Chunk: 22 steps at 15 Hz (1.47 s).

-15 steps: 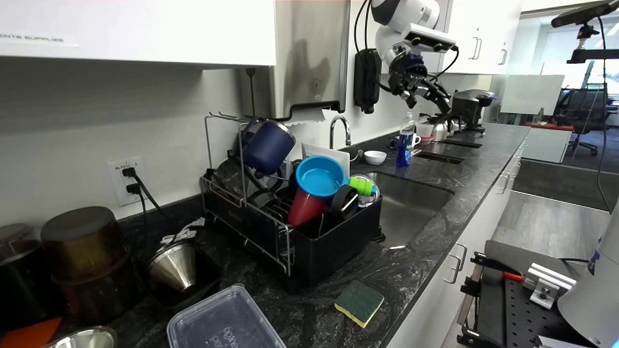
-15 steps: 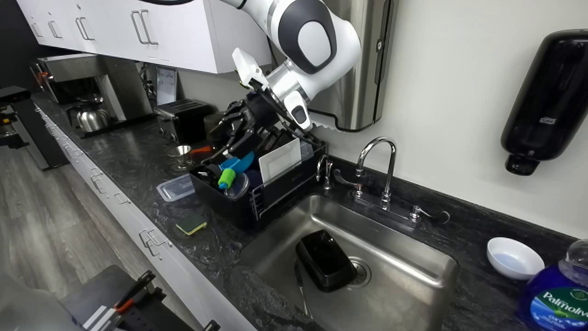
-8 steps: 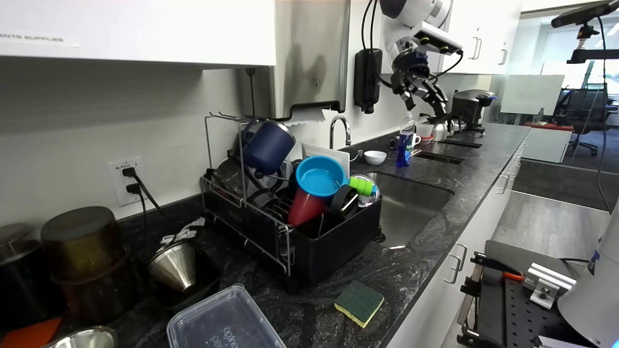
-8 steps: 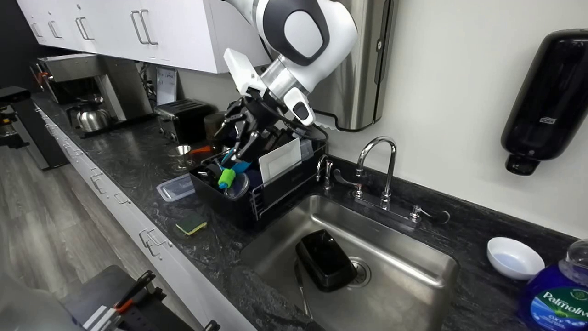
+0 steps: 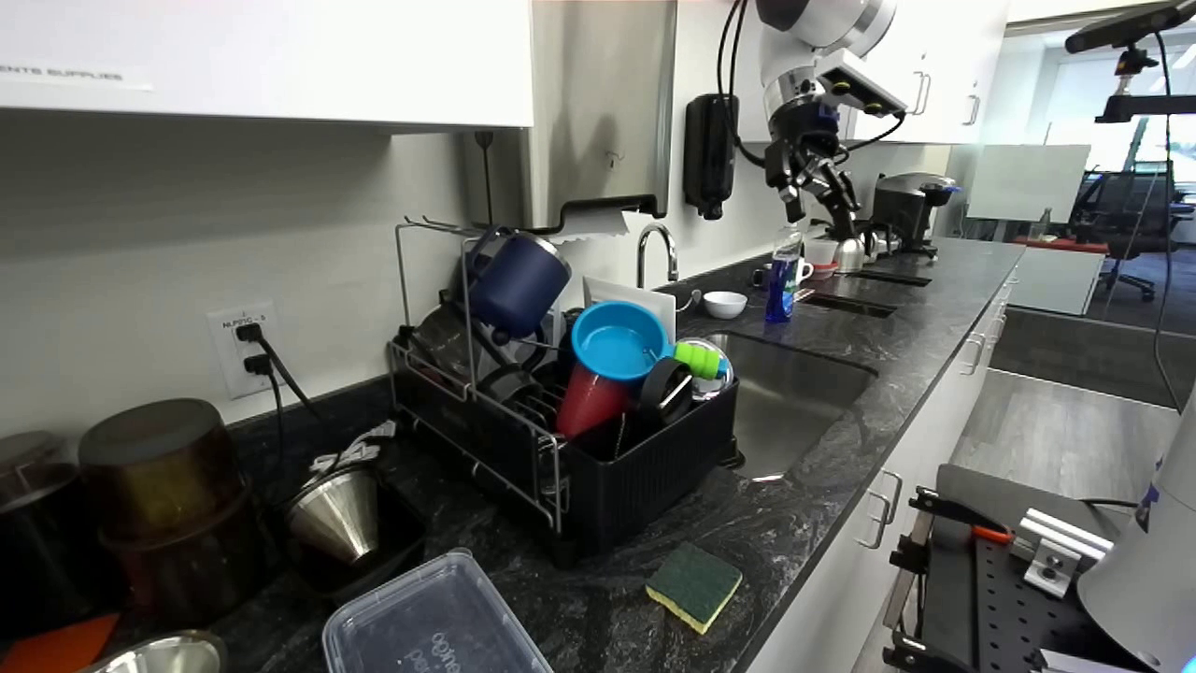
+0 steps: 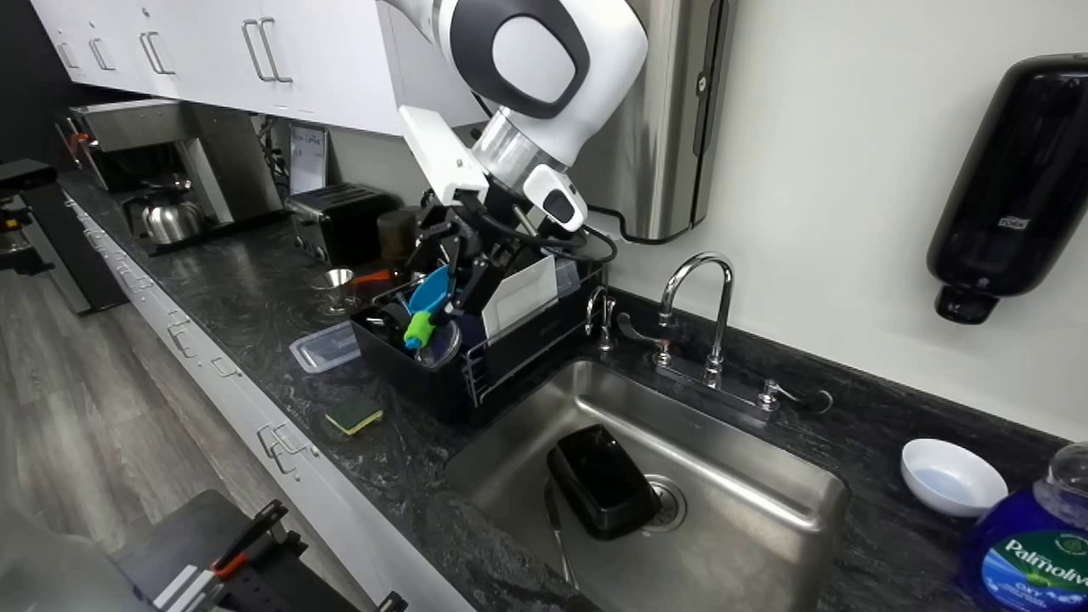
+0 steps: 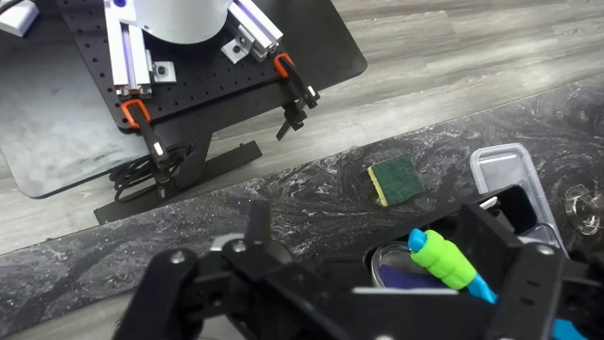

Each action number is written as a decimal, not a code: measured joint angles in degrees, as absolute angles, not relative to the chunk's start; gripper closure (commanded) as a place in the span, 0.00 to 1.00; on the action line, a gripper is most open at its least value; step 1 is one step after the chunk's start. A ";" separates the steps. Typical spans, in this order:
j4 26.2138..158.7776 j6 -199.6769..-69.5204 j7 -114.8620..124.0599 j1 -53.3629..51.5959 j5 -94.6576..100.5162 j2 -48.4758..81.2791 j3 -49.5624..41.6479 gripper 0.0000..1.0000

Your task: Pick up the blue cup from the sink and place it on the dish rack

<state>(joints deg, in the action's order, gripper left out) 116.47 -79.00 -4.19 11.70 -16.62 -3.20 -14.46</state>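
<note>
The blue cup (image 5: pixel 519 285) leans at a tilt, high against the wire frame of the dish rack (image 5: pixel 654 477) in an exterior view; elsewhere the arm or other dishes hide it. Beside the rack lies the sink (image 6: pixel 765 544), a steel basin holding a black dish (image 6: pixel 603 480) and a thin utensil; no blue cup shows in it. My gripper (image 5: pixel 819 222) hangs high and apart from the cup, pointing downward. In the wrist view its jaws stand wide apart, with the rack's end and a green handle (image 7: pixel 443 259) seen below between the fingers. Nothing is held.
The rack is crowded with a light-blue bowl (image 5: pixel 621 341), a red cup (image 5: pixel 590 402) and an upright white plate (image 6: pixel 520 297). A chrome faucet (image 6: pixel 722 293) rises behind the sink. On the counter are a sponge (image 5: pixel 693 584), a clear tub (image 5: pixel 434 617) and a soap bottle (image 5: pixel 783 280).
The arm has swung, and the gripper has turned to point more steeply down and sunk slightly. Its jaws stay open. The blue cup, rack and sink contents have not moved.
</note>
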 measured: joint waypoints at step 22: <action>127.64 -95.35 -9.85 11.77 -14.64 -10.99 -14.94 0.00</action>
